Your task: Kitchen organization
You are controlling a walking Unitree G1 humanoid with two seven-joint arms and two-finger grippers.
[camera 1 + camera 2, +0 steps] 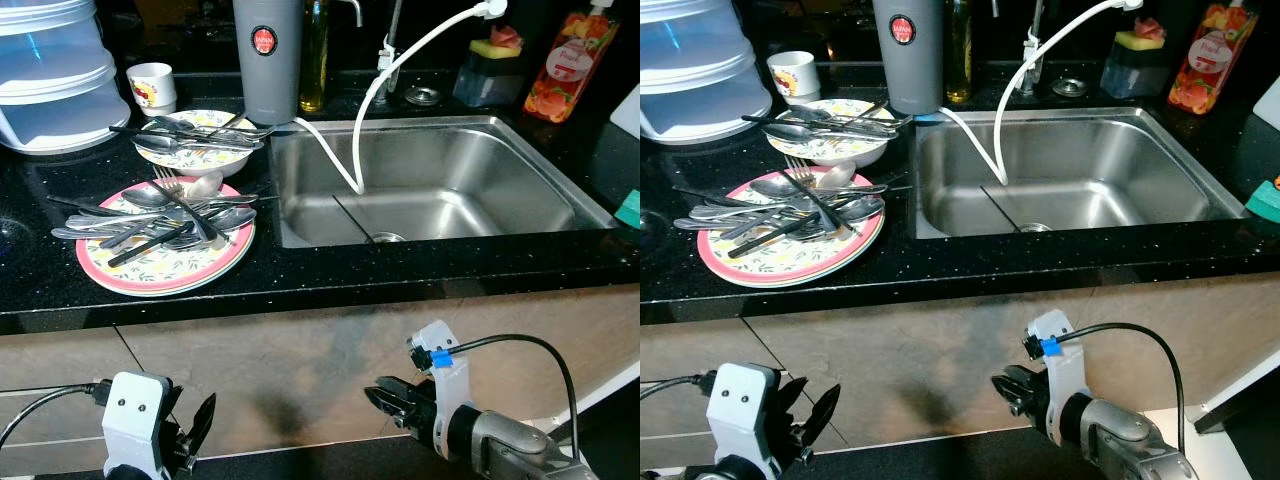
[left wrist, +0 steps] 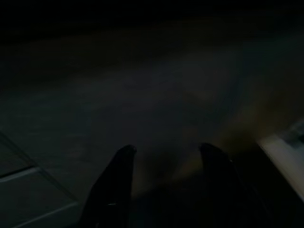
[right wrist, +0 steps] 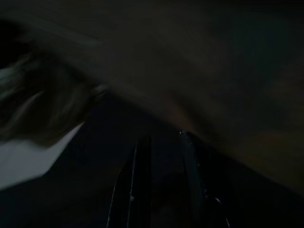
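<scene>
Two grippers hang below the black surface [image 1: 300, 285], left gripper [image 1: 190, 432] with jaws spread, right gripper [image 1: 392, 398] jaws slightly parted, both empty. Cutlery [image 1: 160, 215] lies piled on the floral plate [image 1: 165, 270] beside the sink [image 1: 440, 180]. Nothing looks begun; next, probably, an arm must rise to the cutlery.

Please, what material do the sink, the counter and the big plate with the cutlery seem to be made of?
Sink: brushed stainless steel, by its soft grey sheen.
Counter: glossy black stone, probably granite, with fine pale specks.
Big plate: probably melamine or glazed ceramic, pink-rimmed with a printed pattern; I cannot tell which.
</scene>
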